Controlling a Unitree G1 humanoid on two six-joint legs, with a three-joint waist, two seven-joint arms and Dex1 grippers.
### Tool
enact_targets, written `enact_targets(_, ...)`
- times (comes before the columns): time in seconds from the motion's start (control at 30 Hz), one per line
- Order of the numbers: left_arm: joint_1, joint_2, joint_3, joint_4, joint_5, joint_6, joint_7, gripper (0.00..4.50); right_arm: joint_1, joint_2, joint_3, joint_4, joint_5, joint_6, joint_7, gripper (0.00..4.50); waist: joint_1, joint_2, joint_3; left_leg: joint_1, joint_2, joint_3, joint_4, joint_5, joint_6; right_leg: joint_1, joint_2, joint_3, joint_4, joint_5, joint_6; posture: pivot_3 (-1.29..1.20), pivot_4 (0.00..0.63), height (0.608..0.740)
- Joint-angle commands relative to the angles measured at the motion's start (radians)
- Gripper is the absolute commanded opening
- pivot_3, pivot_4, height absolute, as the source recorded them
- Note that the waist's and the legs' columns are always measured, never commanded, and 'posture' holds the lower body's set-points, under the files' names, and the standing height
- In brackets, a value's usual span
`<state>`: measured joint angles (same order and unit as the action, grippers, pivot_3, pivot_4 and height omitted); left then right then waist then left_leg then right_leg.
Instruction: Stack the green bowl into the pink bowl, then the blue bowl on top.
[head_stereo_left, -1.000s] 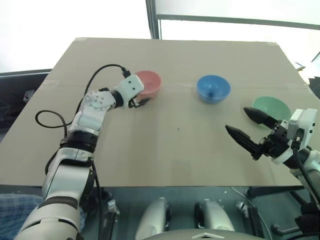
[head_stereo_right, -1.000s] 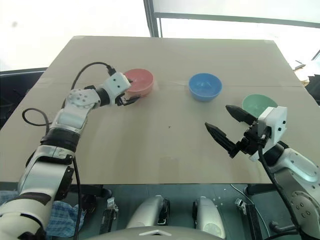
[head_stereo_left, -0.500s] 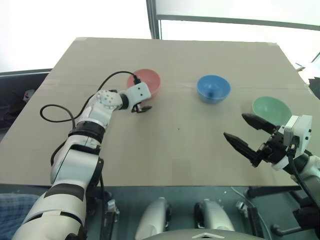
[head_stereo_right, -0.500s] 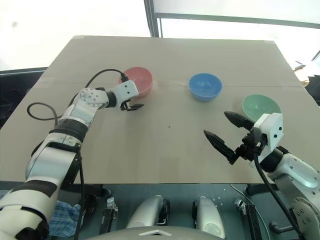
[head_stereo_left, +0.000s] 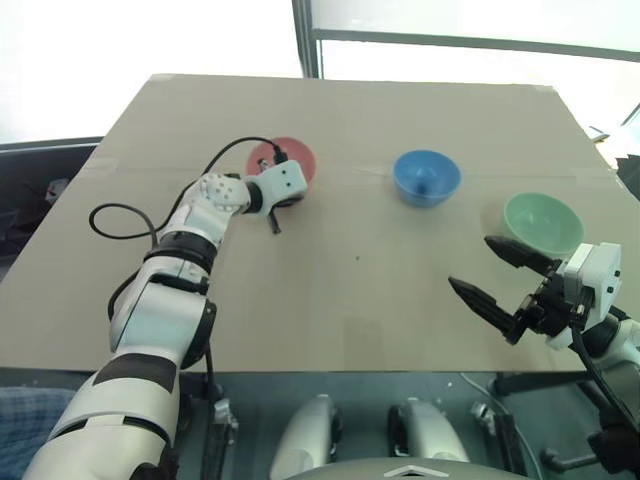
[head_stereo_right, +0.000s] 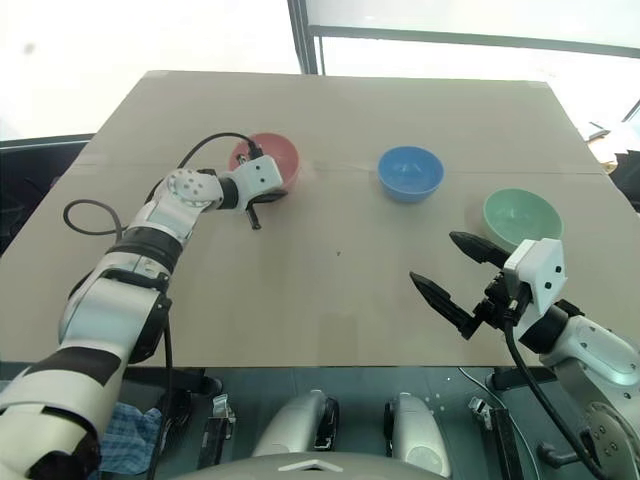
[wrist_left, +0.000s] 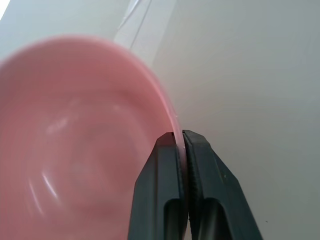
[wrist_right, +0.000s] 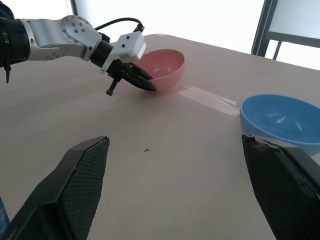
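The pink bowl (head_stereo_left: 272, 153) sits at the far left of the table, and my left gripper (wrist_left: 180, 137) is shut on its near rim, one finger inside and one outside. Further right, in the middle of the far side, stands the blue bowl (head_stereo_left: 427, 176), upright with nothing in it. At the right stands the green bowl (head_stereo_left: 543, 222), also holding nothing. My right gripper (head_stereo_left: 470, 262) hovers open just in front of the green bowl and to its left, its fingers spread wide with nothing between them.
The three bowls stand in a spaced row across the tan tabletop (head_stereo_left: 350, 300). The table's front edge runs just below my right gripper. A black cable (head_stereo_left: 115, 215) loops off my left forearm above the table's left side.
My left gripper, open beside the pink bowl before, has turned in and shut on the bowl's rim. The right gripper has stayed open in about the same place.
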<state>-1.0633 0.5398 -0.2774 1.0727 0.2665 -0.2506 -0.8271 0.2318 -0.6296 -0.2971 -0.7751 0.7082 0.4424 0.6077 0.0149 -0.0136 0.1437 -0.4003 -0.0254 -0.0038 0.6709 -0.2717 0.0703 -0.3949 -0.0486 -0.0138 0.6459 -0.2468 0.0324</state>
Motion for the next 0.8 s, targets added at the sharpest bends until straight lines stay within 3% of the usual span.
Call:
enact_targets(0.03, -0.048, 0.010, 0.002, -0.010, 0.015, -0.032, -0.002, 0.08, -0.005, 0.003, -0.010, -0.003, -0.009, -0.033, 0.012, 4.50, 0.000, 0.000, 0.000, 0.000, 0.000, 0.000, 0.000, 0.000, 0.000, 0.000, 0.000, 0.000, 0.000, 0.000, 0.000, 0.00, 0.150, 0.740)
enact_targets(0.23, -0.043, -0.003, -0.008, -0.103, -0.013, -0.088, -0.146, 0.08, -0.004, 0.004, -0.010, 0.012, -0.015, -0.046, 0.027, 4.50, 0.000, -0.001, 0.000, 0.000, 0.000, 0.000, 0.000, 0.000, 0.000, 0.000, 0.000, 0.000, 0.000, 0.000, 0.000, 0.00, 0.150, 0.740)
enact_targets(0.37, 0.042, 0.013, -0.046, -0.326, -0.084, -0.134, -0.392, 0.08, 0.002, 0.006, -0.012, 0.016, -0.019, -0.052, 0.036, 4.50, 0.000, -0.001, 0.000, 0.000, 0.000, 0.000, 0.000, 0.000, -0.001, 0.000, 0.000, 0.000, 0.000, 0.000, 0.000, 0.00, 0.150, 0.740)
enact_targets(0.53, 0.147, 0.076, -0.085, -0.598, -0.168, -0.067, -0.616, 0.08, 0.013, 0.009, -0.018, 0.018, -0.023, -0.060, 0.041, 4.50, -0.007, 0.000, 0.000, 0.000, 0.001, 0.001, 0.000, 0.002, -0.004, 0.000, 0.000, 0.002, 0.000, 0.000, 0.000, 0.00, 0.150, 0.740)
enact_targets(0.67, 0.197, 0.119, -0.099, -0.731, -0.195, 0.010, -0.704, 0.08, 0.022, 0.013, -0.019, 0.017, -0.028, -0.067, 0.041, 4.50, -0.002, 0.000, 0.000, 0.001, 0.002, 0.001, 0.000, 0.000, 0.000, 0.000, 0.000, 0.002, 0.001, 0.000, -0.001, 0.00, 0.150, 0.740)
enact_targets(0.8, 0.209, 0.107, -0.090, -0.765, -0.203, 0.031, -0.680, 0.08, 0.027, 0.015, -0.018, 0.018, -0.031, -0.073, 0.042, 4.50, 0.003, 0.000, 0.000, 0.002, 0.001, 0.001, 0.002, 0.000, 0.000, 0.002, 0.000, 0.002, 0.001, 0.000, 0.000, 0.00, 0.150, 0.740)
